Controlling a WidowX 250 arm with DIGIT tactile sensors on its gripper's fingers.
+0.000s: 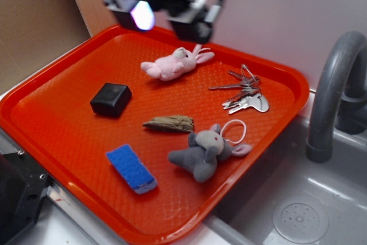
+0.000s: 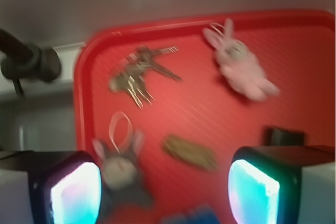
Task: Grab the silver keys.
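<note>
- near the tray's (image 1: 69,78) far right corner lie the keys (image 1: 245,94), flat, well apart from the gripper (image 1: 163,12).
- gripper hangs high, jaws spread and empty.
- best to descend over the bunched middle, clear of the mouse's cord (image 1: 234,131).

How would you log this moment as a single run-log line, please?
phase: approach | gripper: open, raised above tray | silver keys: untouched near tray's faucet-side edge | contact: none

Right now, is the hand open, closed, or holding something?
Hand: open, holding nothing, up above the red tray; the silver keys lie untouched.
</note>
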